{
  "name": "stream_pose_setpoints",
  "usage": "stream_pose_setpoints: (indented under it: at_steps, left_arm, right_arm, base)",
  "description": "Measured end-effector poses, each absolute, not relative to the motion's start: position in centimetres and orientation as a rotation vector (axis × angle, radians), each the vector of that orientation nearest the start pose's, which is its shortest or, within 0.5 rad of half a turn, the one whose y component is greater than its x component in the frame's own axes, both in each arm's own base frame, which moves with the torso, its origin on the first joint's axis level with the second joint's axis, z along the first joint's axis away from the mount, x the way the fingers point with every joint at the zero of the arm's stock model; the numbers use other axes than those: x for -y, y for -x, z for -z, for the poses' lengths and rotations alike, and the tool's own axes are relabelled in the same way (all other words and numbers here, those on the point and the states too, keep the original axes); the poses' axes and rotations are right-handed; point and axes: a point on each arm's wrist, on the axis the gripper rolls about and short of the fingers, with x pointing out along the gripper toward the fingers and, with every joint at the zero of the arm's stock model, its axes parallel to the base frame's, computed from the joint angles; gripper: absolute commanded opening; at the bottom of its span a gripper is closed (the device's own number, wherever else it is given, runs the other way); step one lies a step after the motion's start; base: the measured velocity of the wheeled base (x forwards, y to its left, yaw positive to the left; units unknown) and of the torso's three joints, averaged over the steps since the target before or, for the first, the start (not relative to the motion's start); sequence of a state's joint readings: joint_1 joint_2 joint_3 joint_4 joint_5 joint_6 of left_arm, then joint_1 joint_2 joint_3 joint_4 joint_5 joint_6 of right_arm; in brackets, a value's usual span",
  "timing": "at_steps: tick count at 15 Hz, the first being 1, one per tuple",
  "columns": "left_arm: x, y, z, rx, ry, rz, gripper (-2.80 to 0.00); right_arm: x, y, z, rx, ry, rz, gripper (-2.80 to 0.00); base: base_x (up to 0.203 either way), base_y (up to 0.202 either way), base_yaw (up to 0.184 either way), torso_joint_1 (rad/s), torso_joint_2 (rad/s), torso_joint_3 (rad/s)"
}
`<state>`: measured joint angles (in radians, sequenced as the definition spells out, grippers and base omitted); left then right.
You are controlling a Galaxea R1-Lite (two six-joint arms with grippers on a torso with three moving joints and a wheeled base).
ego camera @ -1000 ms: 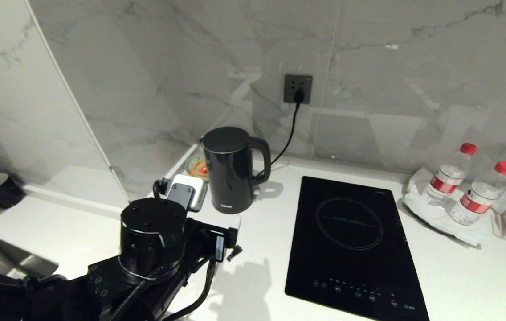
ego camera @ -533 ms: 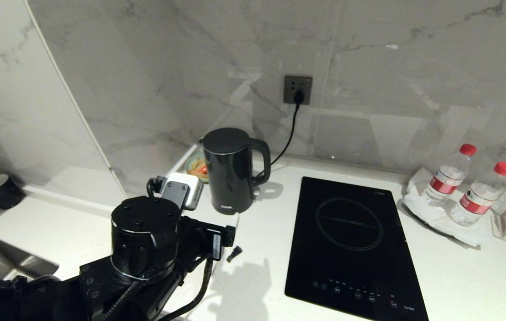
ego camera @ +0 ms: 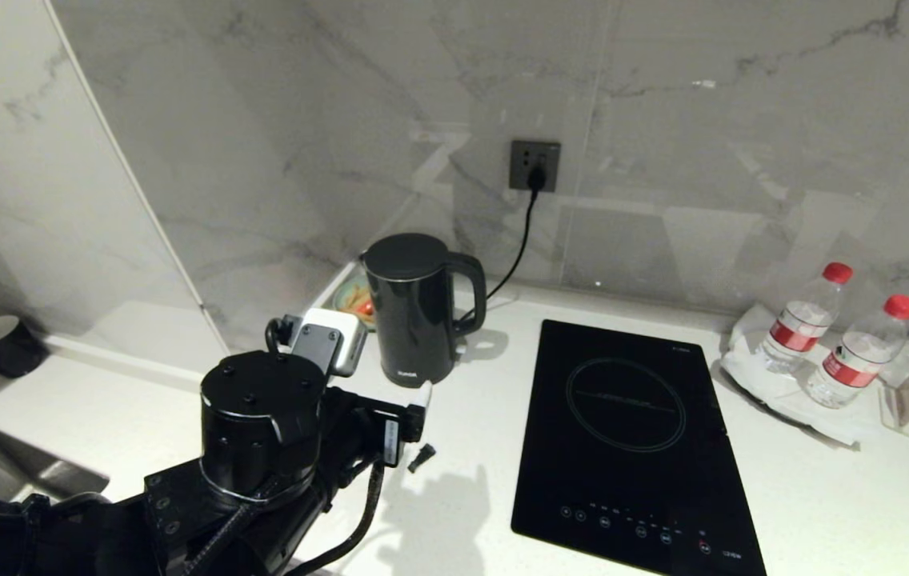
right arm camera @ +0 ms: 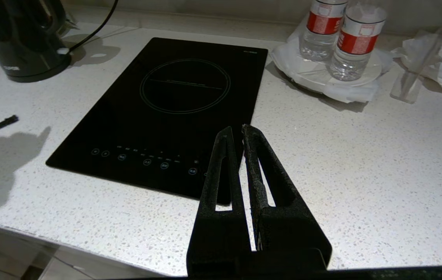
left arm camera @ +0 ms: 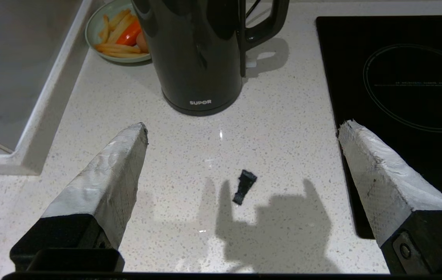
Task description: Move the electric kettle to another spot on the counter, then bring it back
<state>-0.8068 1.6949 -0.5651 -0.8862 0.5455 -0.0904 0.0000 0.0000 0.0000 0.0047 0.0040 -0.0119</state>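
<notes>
Your left gripper point(left arm camera: 242, 130) hovers spread wide and empty at lower centre, short of the tall glossy black kettle point(ego camera: 414, 308) upright on the white speckled worktop point(ego camera: 470, 424), while your right gripper point(right arm camera: 235, 132) stays clenched.

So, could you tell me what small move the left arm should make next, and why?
Probably ease the left gripper forward toward the electric kettle. Its fingers stand wide open and empty, short of the kettle, which stands upright on the counter straight ahead. A small black piece lies on the counter below the gripper, so staying above it seems wise.
</notes>
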Motion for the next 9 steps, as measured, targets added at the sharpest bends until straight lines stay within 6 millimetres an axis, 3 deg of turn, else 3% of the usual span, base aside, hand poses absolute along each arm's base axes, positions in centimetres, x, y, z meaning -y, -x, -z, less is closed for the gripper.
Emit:
stream_pose_setpoints:
  at_steps: [6,9]
  left_arm:
    - [19.11,-19.93,-14.77,-0.202,-0.063,0.251,0.00]
    - [19.21,-19.94,-14.71,-0.204,-0.064,0.254,0.00]
  right_arm:
    - [-0.01,2.28,-7.50,-0.004,0.012,-0.004,-2.80]
    - [-0.01,2.28,-7.50,-0.004,0.012,-0.004,-2.80]
  base:
    - [0.000,0.000,0.000,0.000,0.00,0.000]
    - [0.138,0.000,0.001,-0.003,0.00,-0.002]
